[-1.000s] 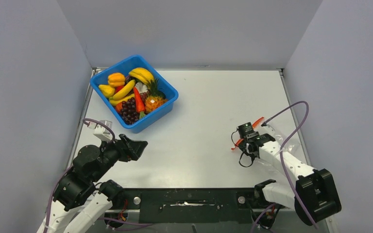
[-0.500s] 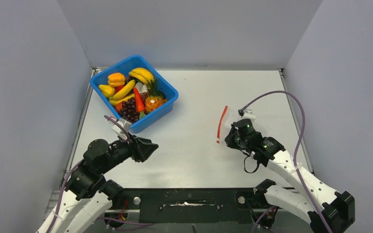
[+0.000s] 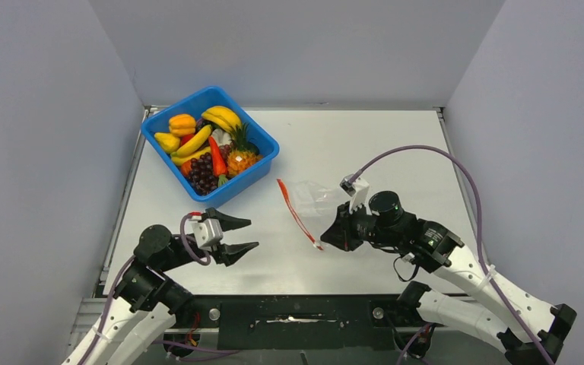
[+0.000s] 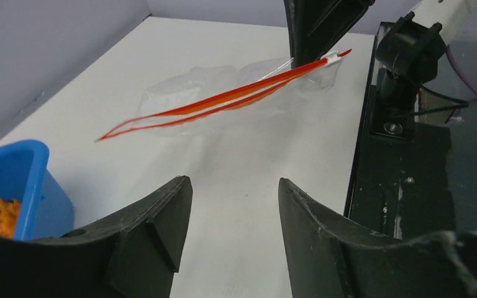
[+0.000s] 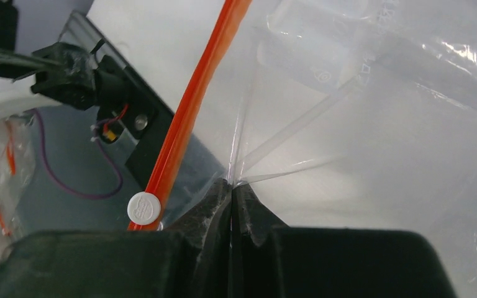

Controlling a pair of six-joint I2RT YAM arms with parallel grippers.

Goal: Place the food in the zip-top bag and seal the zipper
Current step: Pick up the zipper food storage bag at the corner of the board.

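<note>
Your bag [image 3: 315, 199] is clear, crumpled film, and it lies about mid-desk, to the right of the bin [image 3: 262, 163] and close to it. The zipper [image 3: 296, 214] is a thin red-orange strip running slantwise from near the bin's side toward the near edge of the desk [image 3: 380, 141]. From the left wrist you can see its two halves parted a little along the mouth, meeting at the held end.

Your right fingers [image 5: 231, 194] are pressed fully together on a fold of the film, just beside the zipper's near end, where a small round white tab [image 5: 141, 207] sits on the strip. Your left fingers [image 3: 236, 222] stand partly apart with nothing between them, near the near left of the desk and pointing toward the bag.

The food [image 3: 205, 148] (bananas, carrot, grapes, pineapple, peppers) is heaped in the blue bin at the far left corner.

From above, the film nearly vanishes against the pale desk, so its outline is hard to trace. The right wrist view cuts off most of the bag, and the left wrist view catches only a corner of the bin.

The tab and film carry faint embossed marks, too small to read.
</note>
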